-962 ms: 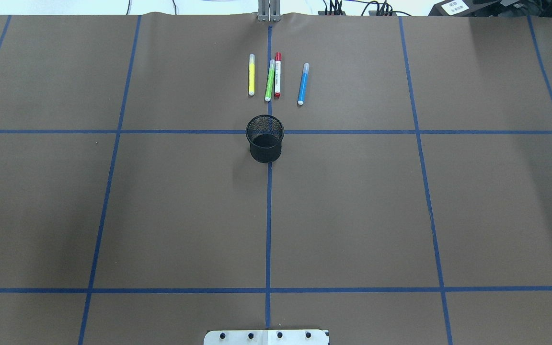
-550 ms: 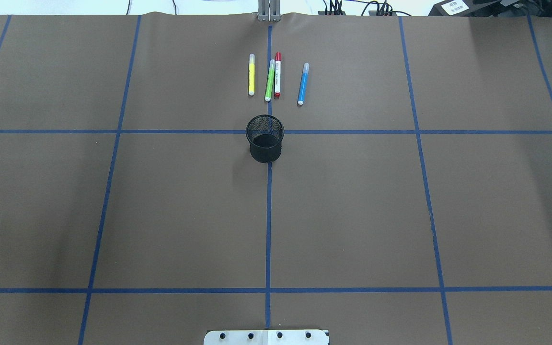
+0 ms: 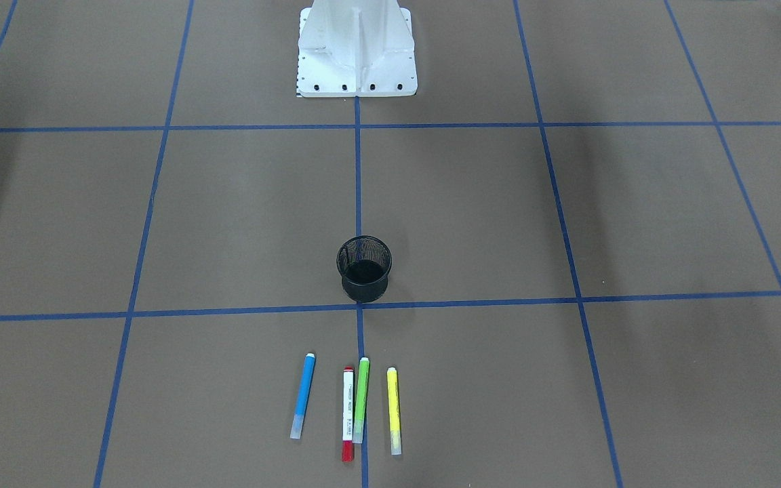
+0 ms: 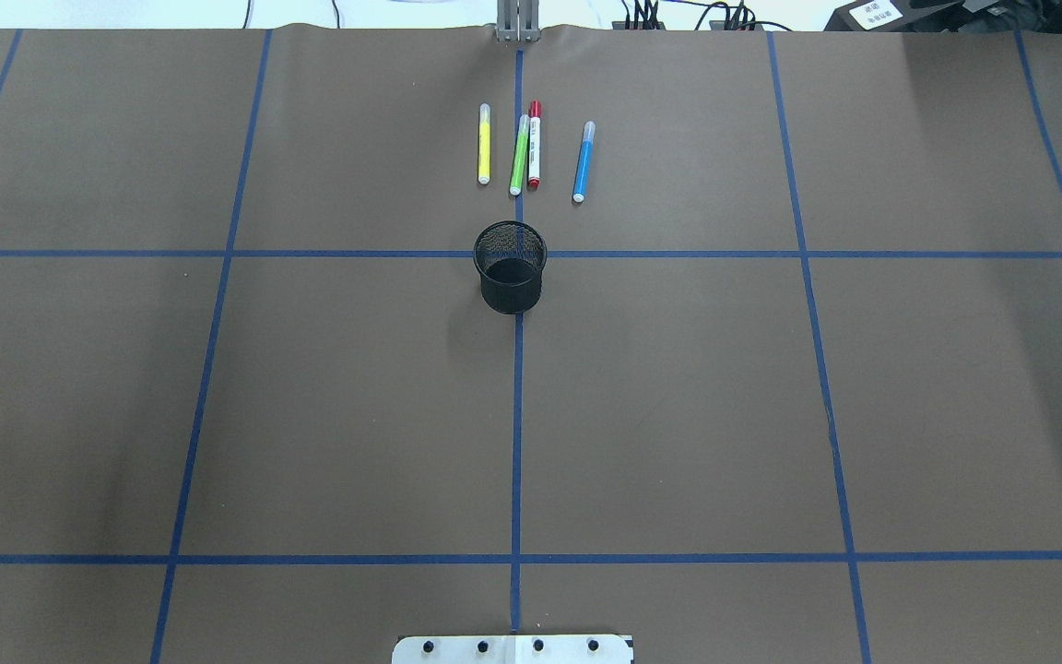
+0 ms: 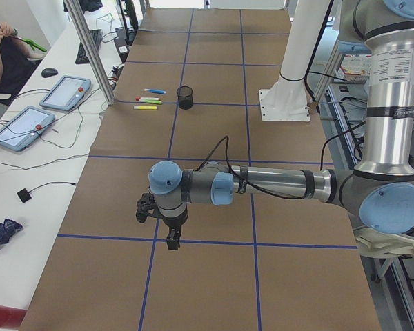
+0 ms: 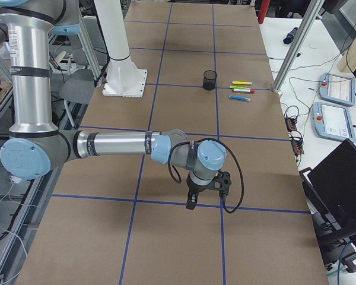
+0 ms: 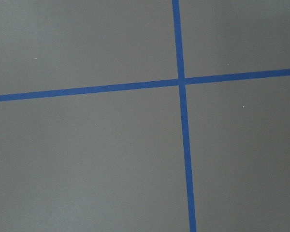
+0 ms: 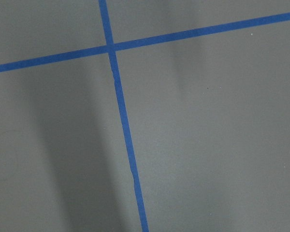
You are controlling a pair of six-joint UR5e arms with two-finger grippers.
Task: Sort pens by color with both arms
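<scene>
Four pens lie side by side at the far middle of the table: yellow (image 4: 484, 143), green (image 4: 519, 155), white with red ends (image 4: 534, 146) and blue (image 4: 583, 161). The green and red-ended pens touch or nearly touch. In the front-facing view they run blue (image 3: 303, 396), red-ended (image 3: 348, 412), green (image 3: 361, 400), yellow (image 3: 394, 409). My left gripper (image 5: 172, 241) and right gripper (image 6: 191, 203) hang well above bare table far from the pens. They show only in the side views, so I cannot tell whether they are open or shut.
A black mesh cup (image 4: 511, 277) stands upright just in front of the pens, on the centre tape line. The white base mount (image 3: 356, 54) sits at the robot's edge. Tablets (image 5: 65, 93) and a laptop (image 6: 344, 178) lie on side tables beyond the far edge.
</scene>
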